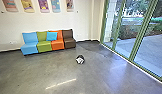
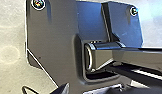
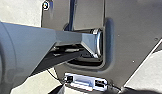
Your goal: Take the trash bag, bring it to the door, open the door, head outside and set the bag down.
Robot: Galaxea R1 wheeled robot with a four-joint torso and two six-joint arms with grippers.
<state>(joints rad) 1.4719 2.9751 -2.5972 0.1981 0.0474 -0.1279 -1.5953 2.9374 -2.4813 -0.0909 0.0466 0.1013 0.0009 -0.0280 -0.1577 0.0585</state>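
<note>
On the grey floor, a small rounded black and white bundle [image 1: 80,59] lies near the middle of the head view; I cannot tell whether it is the trash bag. Tall glass panels in green frames [image 1: 137,41] run along the right side, and which of them is the door is unclear. A dark part of my left gripper [image 2: 63,89] pokes in at the edge of the left wrist view. In the right wrist view a dark part of my right gripper [image 3: 57,90] shows at the edge.
A row of blue, green, orange and brown seats [image 1: 44,45] stands against the white wall, with a blue cushion [image 1: 51,36] on it. Posters [image 1: 44,5] hang above. Beyond the glass lie pale paving [image 1: 153,50] and greenery.
</note>
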